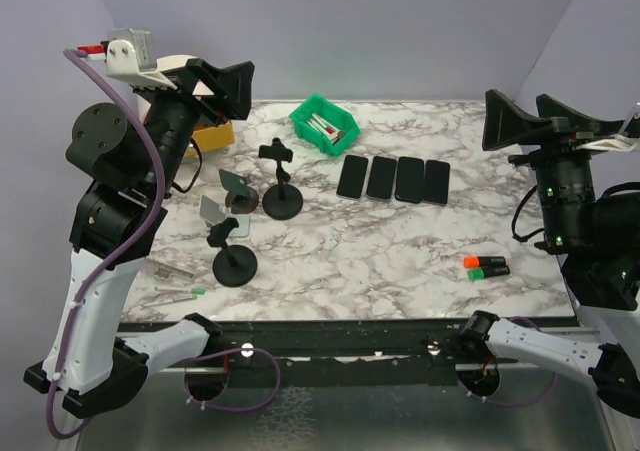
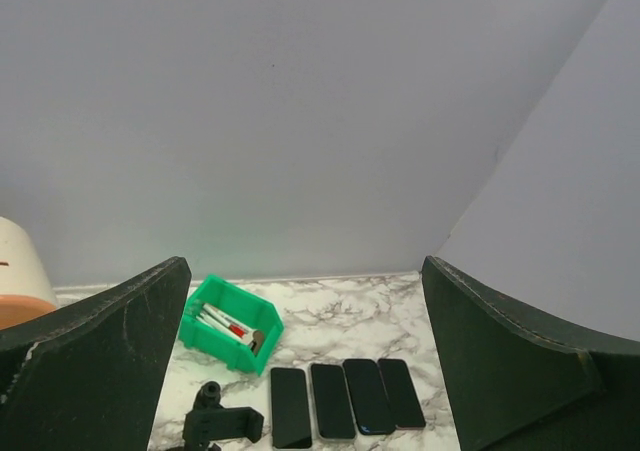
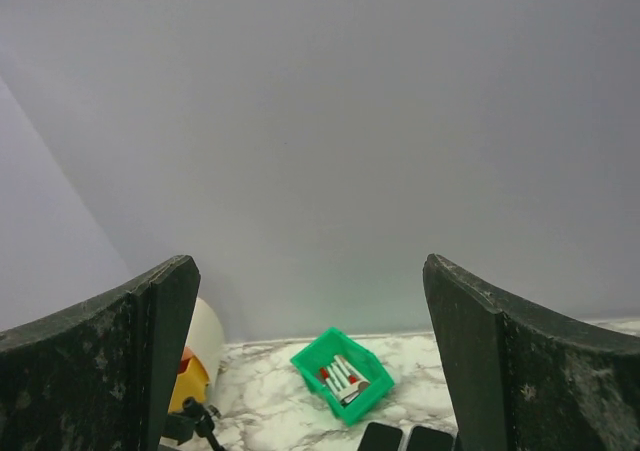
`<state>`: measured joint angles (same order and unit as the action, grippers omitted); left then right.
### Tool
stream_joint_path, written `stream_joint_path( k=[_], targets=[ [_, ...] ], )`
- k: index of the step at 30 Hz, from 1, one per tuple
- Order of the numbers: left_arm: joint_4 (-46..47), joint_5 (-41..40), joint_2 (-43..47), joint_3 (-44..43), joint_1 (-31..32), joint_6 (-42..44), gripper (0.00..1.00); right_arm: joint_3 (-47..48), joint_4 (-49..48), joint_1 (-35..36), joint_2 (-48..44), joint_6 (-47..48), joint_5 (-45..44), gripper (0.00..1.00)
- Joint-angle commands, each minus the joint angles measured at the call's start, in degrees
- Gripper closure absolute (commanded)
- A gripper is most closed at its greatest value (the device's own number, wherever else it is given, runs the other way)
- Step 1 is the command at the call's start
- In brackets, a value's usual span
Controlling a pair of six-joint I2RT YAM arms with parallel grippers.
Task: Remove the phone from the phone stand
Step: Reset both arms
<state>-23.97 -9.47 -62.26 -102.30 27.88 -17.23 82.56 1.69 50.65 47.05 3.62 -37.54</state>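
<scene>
Two small empty phone stands with tilted grey plates sit at the left of the table: one plate (image 1: 235, 181) over a brownish base, the other plate over a white base (image 1: 235, 265). A black stand (image 1: 281, 199) has an empty clamp, which also shows in the left wrist view (image 2: 222, 426). Several dark phones (image 1: 394, 179) lie flat in a row, also in the left wrist view (image 2: 345, 401). My left gripper (image 1: 228, 83) (image 2: 305, 271) is open and empty, raised above the stands. My right gripper (image 1: 530, 121) (image 3: 310, 266) is open and empty, raised at the right.
A green bin (image 1: 325, 124) (image 2: 232, 323) (image 3: 342, 374) with markers stands at the back. A yellow box (image 1: 215, 136) and a white roll (image 3: 205, 336) are back left. Orange and green highlighters (image 1: 487, 266) lie front right. Pens (image 1: 180, 291) lie front left.
</scene>
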Motion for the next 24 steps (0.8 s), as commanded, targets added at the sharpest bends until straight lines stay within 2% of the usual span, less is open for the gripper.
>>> stream_joint_path(
  k=[1,5,16,24],
  targets=[
    [1.37,-1.92,1.01,0.44,0.33,-0.17,0.01,0.07,-0.97,0.32,-0.34,1.52,-6.01,0.0],
    [1.94,-2.21,1.55,0.84,0.29,-0.43,0.01,0.17,-1.1,0.32,0.55,0.04,-5.29,0.0],
    [2.41,-4.04,2.17,2.34,1.45,0.53,0.01,-1.24,-4.0,0.32,1.9,-2.53,3.75,0.0],
    [2.6,-4.7,2.25,3.26,1.81,0.02,0.01,-4.03,-5.79,0.28,0.5,-2.03,3.79,0.0]
  ],
)
